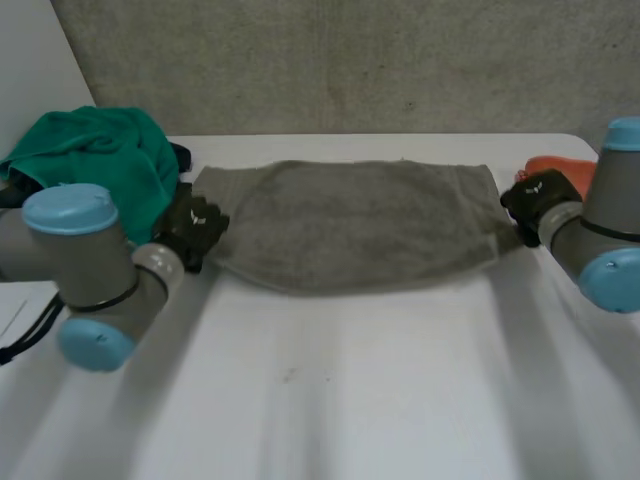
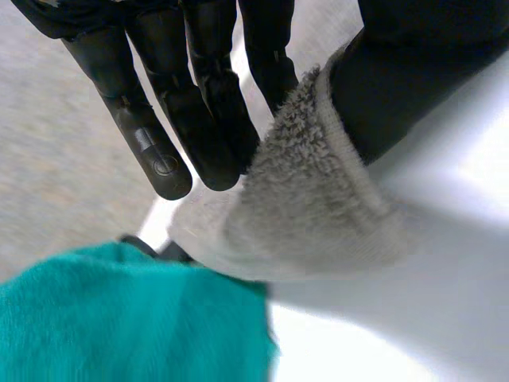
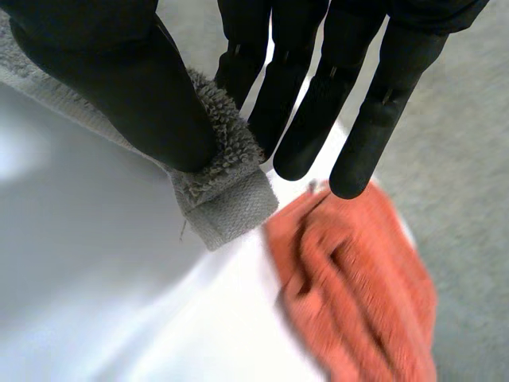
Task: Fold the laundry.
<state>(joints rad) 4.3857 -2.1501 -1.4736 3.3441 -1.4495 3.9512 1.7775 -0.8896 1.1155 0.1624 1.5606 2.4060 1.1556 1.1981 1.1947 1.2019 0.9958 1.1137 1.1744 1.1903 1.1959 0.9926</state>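
Note:
A grey towel (image 1: 350,225) hangs stretched between my two hands above the white table (image 1: 330,400), sagging in the middle. My left hand (image 1: 192,228) pinches its left end; in the left wrist view the thumb (image 2: 406,79) presses the grey towel (image 2: 310,199) against straight fingers (image 2: 199,111). My right hand (image 1: 538,200) holds the right end; in the right wrist view its thumb (image 3: 119,79) clamps a corner of the towel (image 3: 223,191) against the fingers (image 3: 310,103).
A green cloth (image 1: 100,155) is heaped at the table's back left, beside my left hand, and appears under it as green cloth (image 2: 119,318). An orange cloth (image 1: 560,168) lies at the back right, seen close as orange cloth (image 3: 358,278) beneath my right hand.

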